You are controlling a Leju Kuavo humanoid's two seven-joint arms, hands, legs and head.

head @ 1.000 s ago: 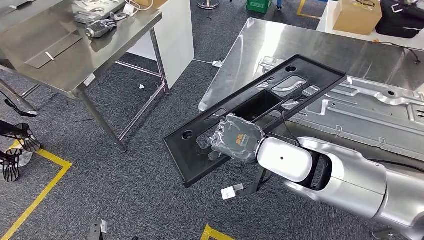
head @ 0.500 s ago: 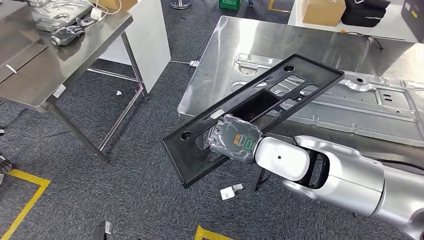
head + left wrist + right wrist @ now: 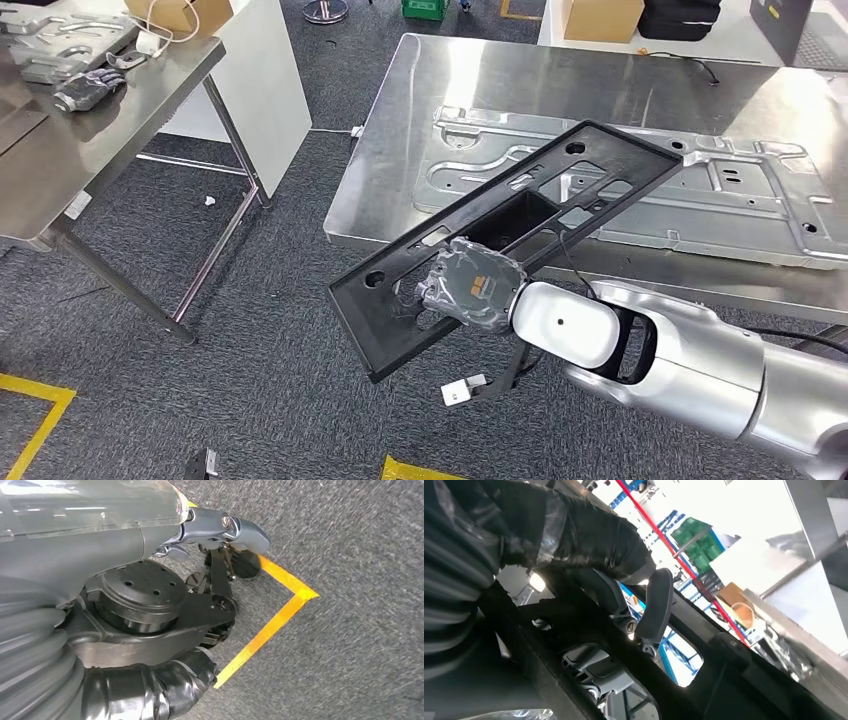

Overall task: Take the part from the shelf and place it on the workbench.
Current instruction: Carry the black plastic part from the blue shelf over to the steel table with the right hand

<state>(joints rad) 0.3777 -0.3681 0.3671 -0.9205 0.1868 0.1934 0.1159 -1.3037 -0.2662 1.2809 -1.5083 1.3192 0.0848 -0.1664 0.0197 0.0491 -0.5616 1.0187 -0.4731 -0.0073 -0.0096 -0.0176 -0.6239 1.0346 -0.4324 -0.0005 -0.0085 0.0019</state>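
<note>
Head view | right hand (image 3: 470,285) grips black part (image 3: 520,215) | over workbench (image 3: 400,140) edge, metal panel (image 3: 700,190)

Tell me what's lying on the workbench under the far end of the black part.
A stamped silver metal panel lies flat on the workbench. The black part, held by the right hand, hangs above it and covers part of the panel.

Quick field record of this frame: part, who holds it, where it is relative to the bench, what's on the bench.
part: long black panel with cut-outs, tilted
held by: right hand, gripping near its lower end
position: far end over the steel workbench, near end over the carpet
on bench: stamped metal sheet
left hand: well above the floor, holding nothing
</note>
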